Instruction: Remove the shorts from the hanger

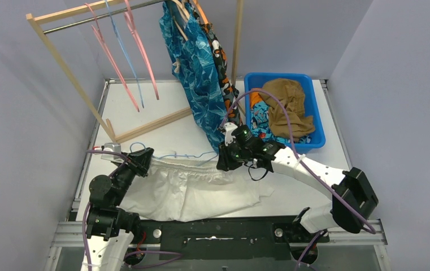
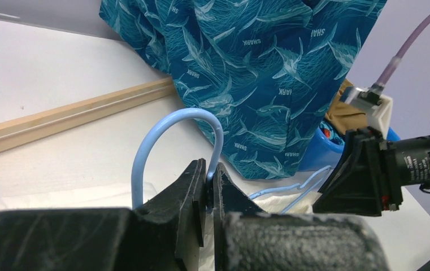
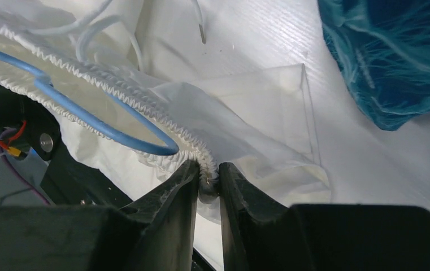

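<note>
White fabric shorts (image 1: 195, 192) hung spread out over the white table (image 1: 161, 104), close to its front edge and between the two arms. A thin light-blue hanger (image 3: 88, 116) sat inside the elastic waistband, one shoulder showing within the gathered edge in the right wrist view.

Left gripper (image 2: 209, 169): jaws closed on the hanger's curved hook, at the left end of the waistband. Right gripper (image 3: 208, 172): jaws narrowed to a pinch on the ruched waistband edge at the garment's right end.

Beyond the grippers, teal shark-print shorts (image 1: 198, 79) hung from a wooden rack with a metal rail (image 1: 69, 76), their lower hem near the right gripper. Orange-black-white camouflage shorts (image 1: 219, 56) hung just behind them. Two pink hangers (image 1: 113, 62) and one blue hanger (image 1: 125, 56) hung on the rail to the left.

At the right rear stood a blue plastic bin (image 1: 316, 113) holding brown shorts (image 1: 289, 104) on top, with orange and blue-patterned fabric showing beneath.
</note>
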